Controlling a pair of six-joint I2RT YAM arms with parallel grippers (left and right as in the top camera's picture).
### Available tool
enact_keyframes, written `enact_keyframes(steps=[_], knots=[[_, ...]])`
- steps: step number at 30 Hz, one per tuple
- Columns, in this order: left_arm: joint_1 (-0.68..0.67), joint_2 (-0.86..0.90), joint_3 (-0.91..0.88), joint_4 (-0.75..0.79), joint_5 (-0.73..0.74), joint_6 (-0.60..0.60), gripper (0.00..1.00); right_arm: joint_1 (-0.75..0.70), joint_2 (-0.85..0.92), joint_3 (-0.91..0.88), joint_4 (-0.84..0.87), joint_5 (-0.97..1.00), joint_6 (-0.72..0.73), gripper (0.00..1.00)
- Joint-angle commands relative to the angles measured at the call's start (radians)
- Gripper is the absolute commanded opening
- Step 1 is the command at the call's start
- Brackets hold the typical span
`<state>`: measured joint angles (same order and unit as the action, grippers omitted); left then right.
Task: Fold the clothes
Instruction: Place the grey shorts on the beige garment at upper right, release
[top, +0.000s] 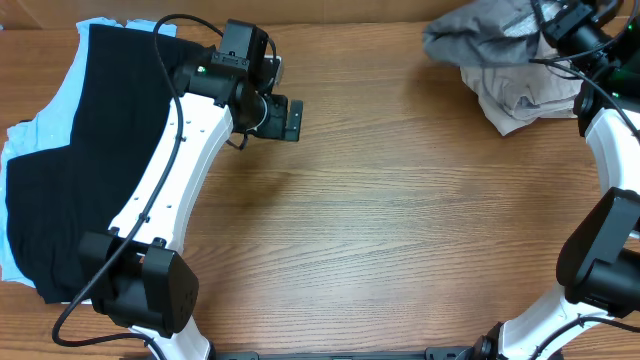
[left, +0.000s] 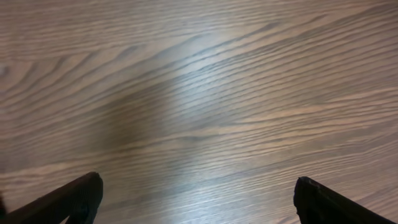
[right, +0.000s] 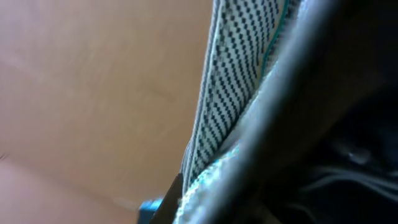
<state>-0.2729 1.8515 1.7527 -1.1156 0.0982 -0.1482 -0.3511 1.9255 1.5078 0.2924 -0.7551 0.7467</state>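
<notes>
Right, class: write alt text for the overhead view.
The right gripper pinches bunched grey shorts, top right, above beige shorts. The open left gripper hovers over the wooden table; a black T-shirt lies far left.

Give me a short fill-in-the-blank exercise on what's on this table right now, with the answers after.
The left gripper hangs over the wooden table with its fingers ____.
The right gripper is ____ on the grey shorts.
The beige shorts lie ____ the grey shorts.
The black T-shirt lies nearest the ____ arm.
Missing words: open; shut; under; left.
</notes>
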Motion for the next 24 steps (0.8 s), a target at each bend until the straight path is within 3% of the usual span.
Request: enact_keyframes(steps=[1,12,20,24], knots=[[-0.002,-0.006,0.01,-0.009,-0.054,0.021,1.0,-0.002,0.007,0.032,0.065,0.154,-0.038,0.04],[-0.002,-0.006,0.01,0.031,-0.055,0.021,1.0,-0.023,0.226,0.032,0.25,0.188,-0.04,0.04],[-0.002,-0.006,0.01,0.071,-0.054,0.021,1.0,-0.079,0.298,0.032,0.085,0.145,-0.08,0.05],[-0.002,-0.006,0.01,0.079,-0.054,0.021,1.0,-0.135,0.294,0.032,0.053,0.026,-0.107,0.28]])
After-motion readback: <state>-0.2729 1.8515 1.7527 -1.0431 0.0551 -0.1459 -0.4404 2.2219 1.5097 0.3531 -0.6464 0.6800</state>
